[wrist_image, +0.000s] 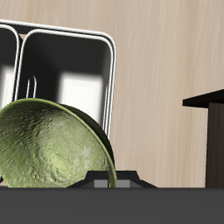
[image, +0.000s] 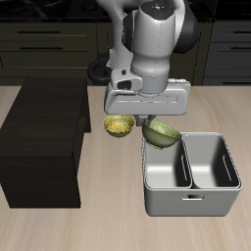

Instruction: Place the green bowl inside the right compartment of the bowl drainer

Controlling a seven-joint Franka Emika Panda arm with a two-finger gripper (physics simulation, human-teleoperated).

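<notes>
hovering green bowl (image: 163, 133), seemingly above bowl drainer (image: 192, 201) edge

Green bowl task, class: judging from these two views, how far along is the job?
Done: the green bowl is off the table, tilted in the gripper. In hand: it hangs by the bowl drainer's back rim, beside the yellow-green bowl. Left: carry it over the right compartment, still empty, lower it in and let go.

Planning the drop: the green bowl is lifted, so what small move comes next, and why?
Probably carry the green bowl sideways, past the central wall, over the right compartment. The bowl hangs tilted in the jaws above the drainer's other well's back corner.
</notes>
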